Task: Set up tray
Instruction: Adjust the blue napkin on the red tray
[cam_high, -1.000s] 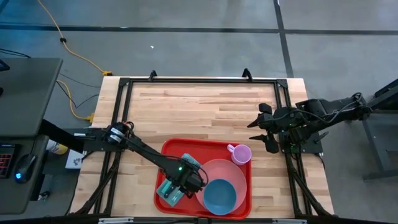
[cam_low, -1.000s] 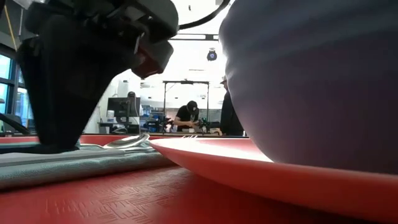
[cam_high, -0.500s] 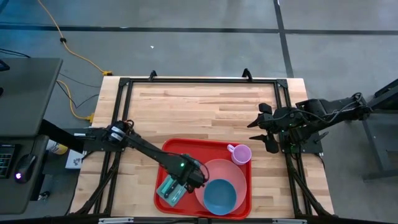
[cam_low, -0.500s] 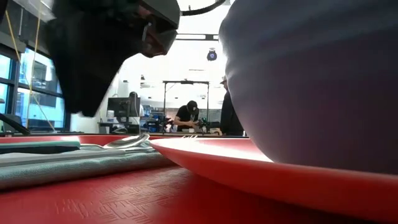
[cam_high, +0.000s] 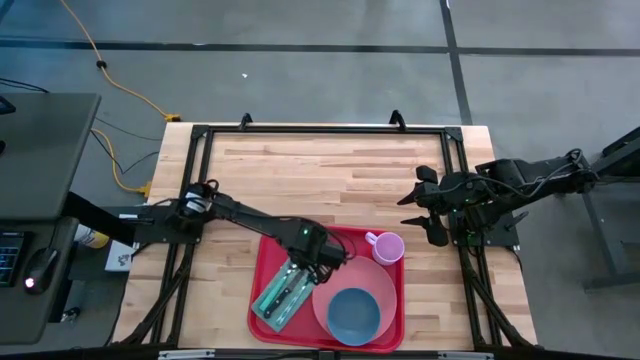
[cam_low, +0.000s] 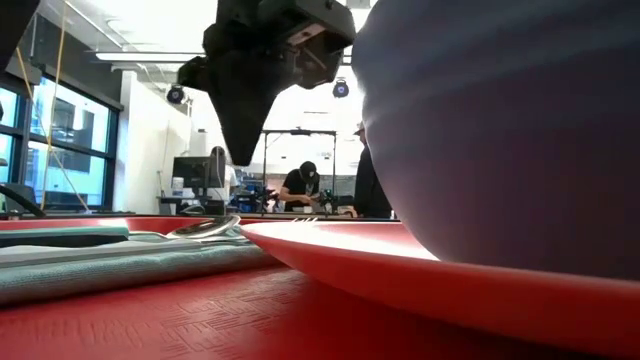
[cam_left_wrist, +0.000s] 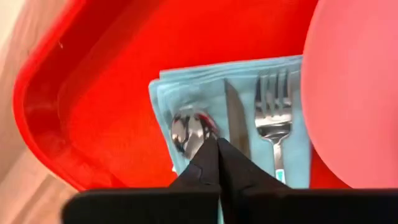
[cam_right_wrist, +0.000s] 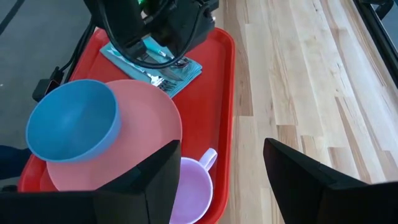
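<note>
1. The tray (cam_high: 325, 235) was found at the near edge of the tabletop (cam_high: 330, 165), its long axis running from left to right.
2. The left gripper (cam_high: 318, 250) was held above the tray's middle, fingers closed, nothing gripped; the cutlery (cam_left_wrist: 249, 124) lay just below it.
3. The right gripper (cam_high: 425, 205) was kept open and empty at the right edge, farther from the tray.

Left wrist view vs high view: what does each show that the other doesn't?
Only the left wrist view: the spoon, knife and fork told apart, side by side on the blue napkin, with the shut left gripper above them.

Only the high view: the blue bowl, purple cup, and right gripper open beside the tray.

Both: the red tray, pink plate and wooden table.
</note>
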